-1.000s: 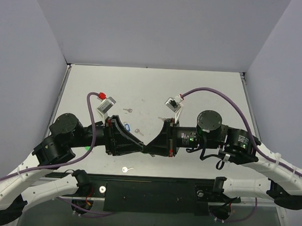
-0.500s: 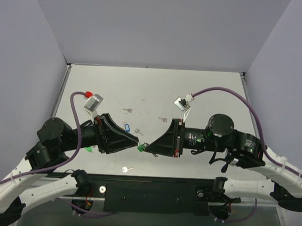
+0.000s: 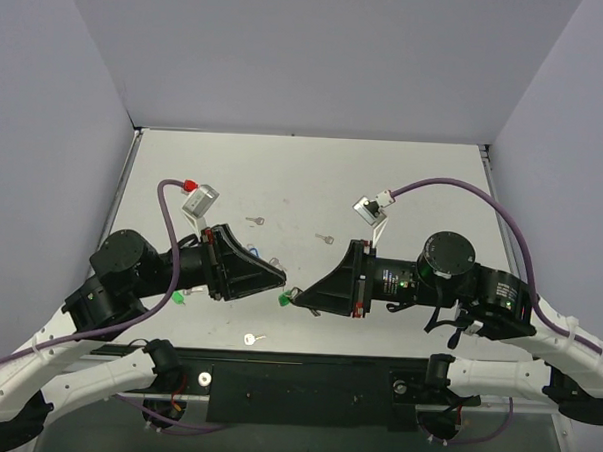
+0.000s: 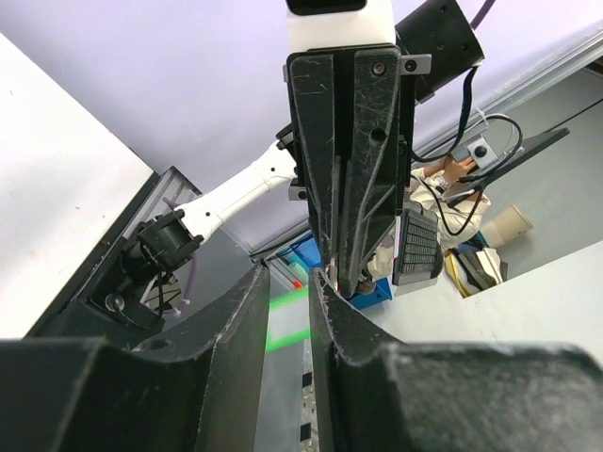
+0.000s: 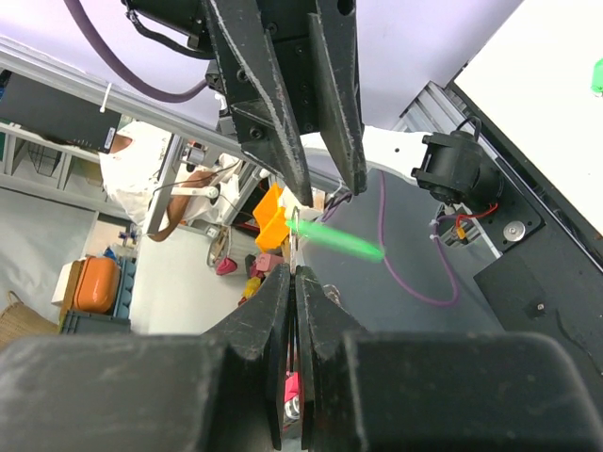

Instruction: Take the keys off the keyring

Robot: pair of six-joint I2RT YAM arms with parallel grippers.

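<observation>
A: What is lying nearest the arm bases?

B: A loose silver key (image 3: 254,338) is lying on the table (image 3: 414,181), just in from the near edge and apart from everything else.

A: And a little farther in?

B: The two arms are pointing at each other over the near half of the table, with their tips almost meeting. The right gripper (image 3: 294,297) is pressing its fingers together. In its wrist view a thin metal sliver is sticking out from between them, and the light-green keyring (image 3: 283,298) is jutting from that sliver. So the right gripper is clamping the keyring at its tip.

A: Is that sliver the ring or a key?

B: I cannot tell; it is showing edge-on and blurred.

A: What is the left gripper (image 3: 283,278) doing?

B: It is holding its jaws apart with a narrow gap, tips just beside the keyring. In the left wrist view the green tag is showing through that gap, and I am seeing nothing pinched there.

A: Anything off to the side?

B: A brighter green tag (image 3: 178,298) is lying beside the left arm.

A: And farthest out?

B: A small key (image 3: 254,221) and a second small key (image 3: 324,238) are lying beyond the grippers, well apart from each other.
</observation>
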